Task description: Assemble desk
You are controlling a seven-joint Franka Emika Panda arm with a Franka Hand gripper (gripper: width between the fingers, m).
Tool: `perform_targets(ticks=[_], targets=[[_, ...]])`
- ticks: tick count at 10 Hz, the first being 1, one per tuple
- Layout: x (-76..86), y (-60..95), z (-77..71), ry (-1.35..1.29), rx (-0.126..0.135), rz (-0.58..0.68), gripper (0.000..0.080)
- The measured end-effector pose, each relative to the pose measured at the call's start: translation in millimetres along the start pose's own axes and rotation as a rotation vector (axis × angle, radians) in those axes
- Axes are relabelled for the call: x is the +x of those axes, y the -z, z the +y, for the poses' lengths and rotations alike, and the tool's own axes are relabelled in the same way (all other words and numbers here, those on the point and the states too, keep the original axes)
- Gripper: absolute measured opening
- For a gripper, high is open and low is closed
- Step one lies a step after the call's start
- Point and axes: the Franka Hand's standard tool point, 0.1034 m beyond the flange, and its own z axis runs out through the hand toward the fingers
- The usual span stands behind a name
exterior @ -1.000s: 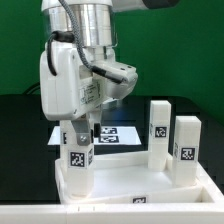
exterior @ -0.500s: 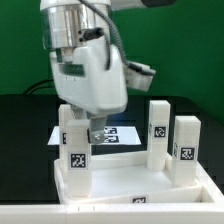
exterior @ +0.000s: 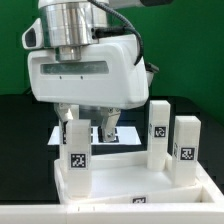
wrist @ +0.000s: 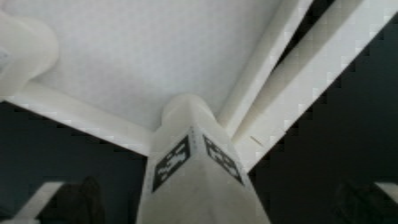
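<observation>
Four legs: we see them upright in the panel [exterior: 140,192], at about 9, 10, 2 and 3 o'clock.
Change: the gripper [exterior: 89,131] has swivelled broadside within a second.
Gripper: open, empty, fingers flanking the 9 o'clock leg [exterior: 75,150].
Meaning: we judge that leg seated; all four are in place.

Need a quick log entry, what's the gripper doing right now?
Gripper: open, fingers astride the leg standing in the panel, not clamped on it.

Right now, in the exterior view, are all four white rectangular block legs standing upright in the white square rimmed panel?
Yes: all four white block legs stand in the white rimmed panel.
</observation>
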Motion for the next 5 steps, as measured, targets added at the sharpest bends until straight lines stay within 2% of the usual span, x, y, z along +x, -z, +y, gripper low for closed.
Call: perform_targets(ticks=[1,2,4,5], targets=[[1.8,0.7,1.8,0.213,-0.015,0.004,0.0649],[0.8,-0.4,1.8,0.232,-0.016,0.004,0.0649],[1.2,-0.5,2.5,0.168,-0.017,0.004,0.0391],[1.3,-0.7,3.1,0.154,-0.017,0.004,0.0391]])
